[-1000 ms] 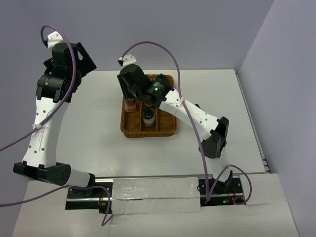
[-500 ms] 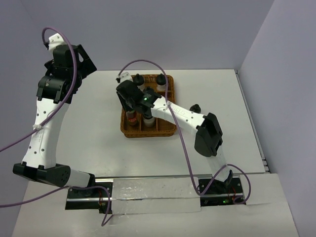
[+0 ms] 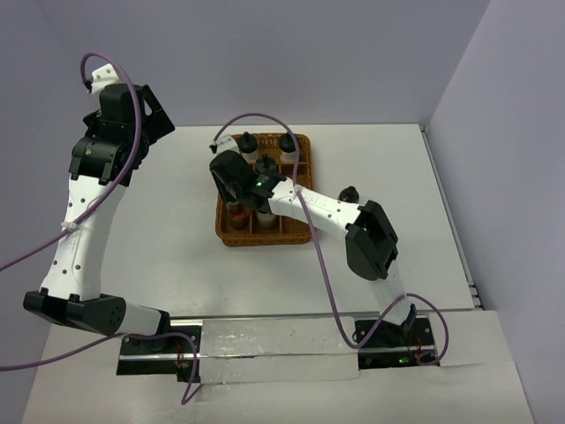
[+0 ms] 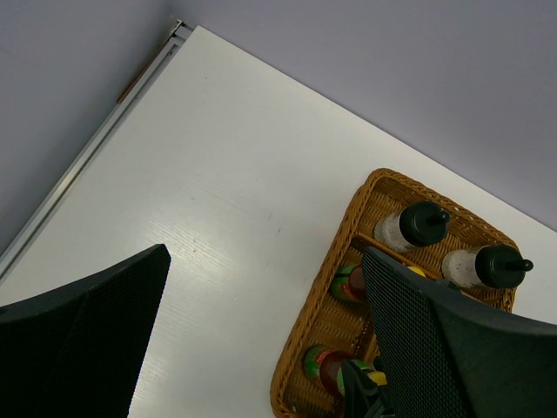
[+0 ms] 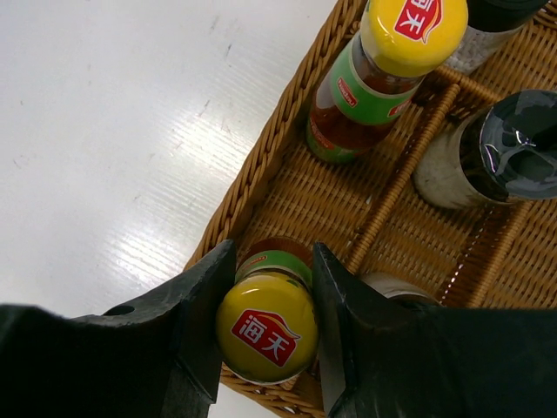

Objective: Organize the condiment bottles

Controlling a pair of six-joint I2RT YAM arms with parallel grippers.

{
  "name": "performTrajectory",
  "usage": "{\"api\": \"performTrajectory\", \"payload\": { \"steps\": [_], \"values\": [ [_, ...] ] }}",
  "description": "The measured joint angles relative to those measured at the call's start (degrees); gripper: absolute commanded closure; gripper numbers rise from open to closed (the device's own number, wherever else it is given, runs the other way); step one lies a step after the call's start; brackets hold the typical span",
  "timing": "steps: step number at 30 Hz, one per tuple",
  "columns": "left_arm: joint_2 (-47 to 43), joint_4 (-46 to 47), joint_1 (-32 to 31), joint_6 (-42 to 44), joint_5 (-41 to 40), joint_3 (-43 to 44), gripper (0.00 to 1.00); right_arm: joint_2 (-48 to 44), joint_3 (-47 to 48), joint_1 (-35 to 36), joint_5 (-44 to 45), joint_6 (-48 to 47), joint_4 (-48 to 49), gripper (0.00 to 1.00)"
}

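- Condiment bottles (image 4: pixel 409 228): upright in the compartments of a brown wicker tray (image 3: pixel 265 240), mid-way across the white counter (image 3: pixel 159 230).
- Yellow caps: red badge with white characters "海天". Under each cap, a green collar label with a small red oval, print too small to read.
- Right arm (image 3: pixel 327 208): stretched forward and leftward over the tray, wrist tipped down at the near-left compartment.
- Right fingers (image 5: pixel 204 305): narrow, pressed against both sides of the yellow cap of the gripped bottle (image 5: pixel 265 335). Reddish-brown glass, inside that compartment just beside the left rim; cannot tell whether the base rests on the wicker.
- Second yellow-capped bottle (image 5: pixel 383 70): farther back in the same left column, apart from the fingers.
- Black-capped bottle (image 5: pixel 487 148): squat, whitish speckled fill, glossy black top, in the next column; two more alike in the back row.
- Left arm (image 3: pixel 84 203): reared high over the counter's far-left part, well apart from the tray.
- Left fingers (image 4: pixel 418 313): spread wide, holding nothing.
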Motion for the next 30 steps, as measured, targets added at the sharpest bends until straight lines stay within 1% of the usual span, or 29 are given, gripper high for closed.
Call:
{"api": "performTrajectory", "payload": {
  "steps": [3,5,8,11,12,14,15,19,26,30],
  "values": [
    [-0.06,0.0,0.0,-0.02,0.0,0.0,0.01,0.0,-0.04,0.0,-0.1,0.04,0.45,0.91],
    [-0.06,0.0,0.0,-0.01,0.0,0.0,0.01,0.0,-0.27,0.0,-0.07,0.02,0.78,0.86],
    [-0.09,0.0,0.0,-0.02,0.01,0.0,0.01,-0.01,-0.9,0.0,0.2,0.04,1.83,0.67],
    [-0.09,0.0,0.0,0.0,0.13,0.0,0.01,-0.15,-1.36,0.0,0.54,0.29,2.51,0.28],
    [-0.09,0.0,0.0,0.0,0.23,-0.01,0.01,-0.2,-1.45,0.0,0.63,0.37,2.66,0.18],
    [-0.09,0.02,0.0,-0.02,0.34,-0.04,0.01,-0.23,-1.46,0.0,0.84,0.39,3.01,0.08],
    [-0.09,0.02,0.0,0.0,0.41,-0.04,0.01,-0.26,-1.43,0.0,0.97,0.47,3.09,0.05],
    [-0.09,0.02,0.0,-0.02,0.65,-0.04,0.01,-0.28,0.01,0.0,1.46,0.5,2.56,0.0],
    [-0.09,0.04,0.0,-0.02,0.87,-0.04,0.01,-0.39,8.03,0.0,2.91,-0.71,0.45,0.0],
    [-0.09,0.07,0.0,-0.02,0.87,-0.04,0.0,-2.33,10.93,-0.46,3.74,-1.41,-1.12,0.0]
  ]
}}
